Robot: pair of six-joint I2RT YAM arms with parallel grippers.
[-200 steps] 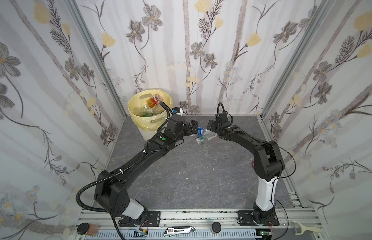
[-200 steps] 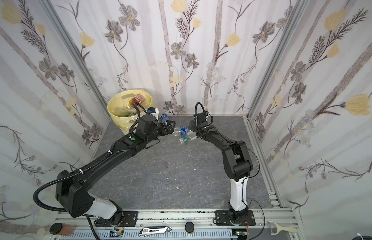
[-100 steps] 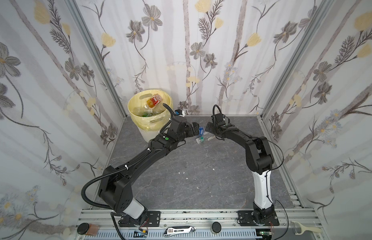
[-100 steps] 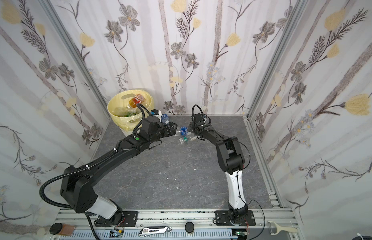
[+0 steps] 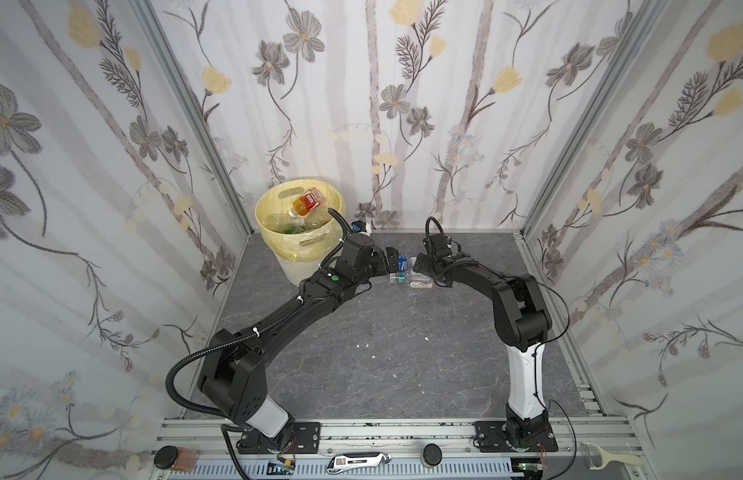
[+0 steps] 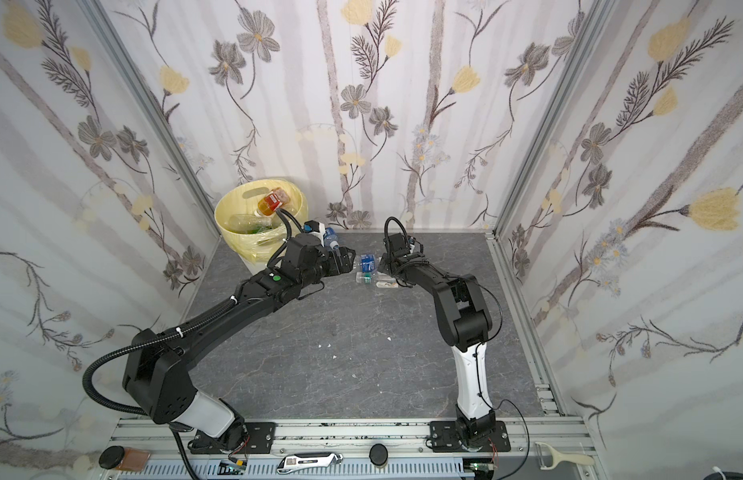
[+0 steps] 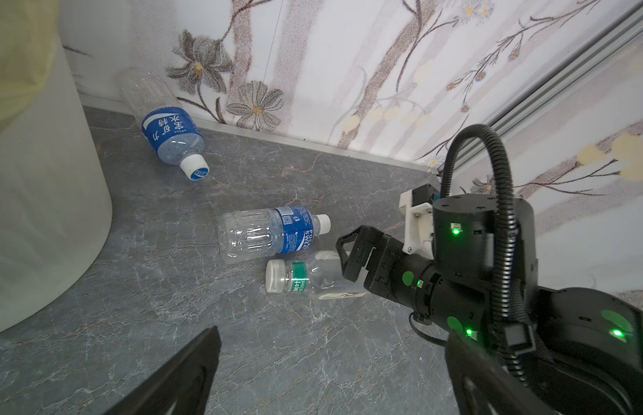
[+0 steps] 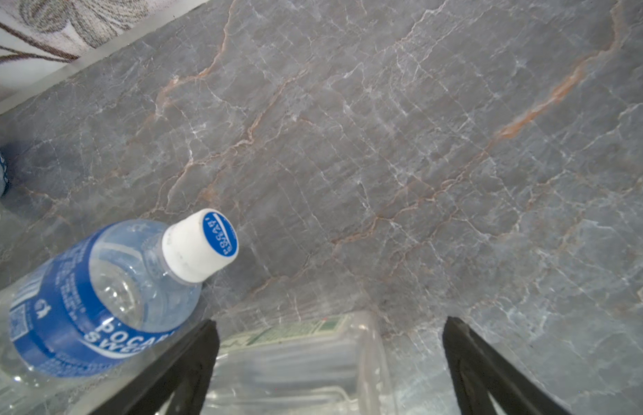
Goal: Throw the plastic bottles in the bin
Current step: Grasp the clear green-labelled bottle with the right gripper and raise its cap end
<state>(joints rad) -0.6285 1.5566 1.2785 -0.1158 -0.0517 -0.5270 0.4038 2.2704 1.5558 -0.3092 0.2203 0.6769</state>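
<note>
"POCARI SWEAT" on the blue-labelled bottle (image 8: 93, 309)

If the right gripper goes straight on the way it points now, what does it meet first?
The clear green-labelled bottle, lying between the fingers of the open right gripper; contact is unclear. Beyond it, probably the table.

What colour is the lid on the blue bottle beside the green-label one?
White lid with a blue top, clearest in the right wrist view.

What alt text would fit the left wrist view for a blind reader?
The right gripper stands open around a green-labelled bottle lying on the grey floor. Two blue-labelled bottles lie nearby, and the bin stands close.
</note>
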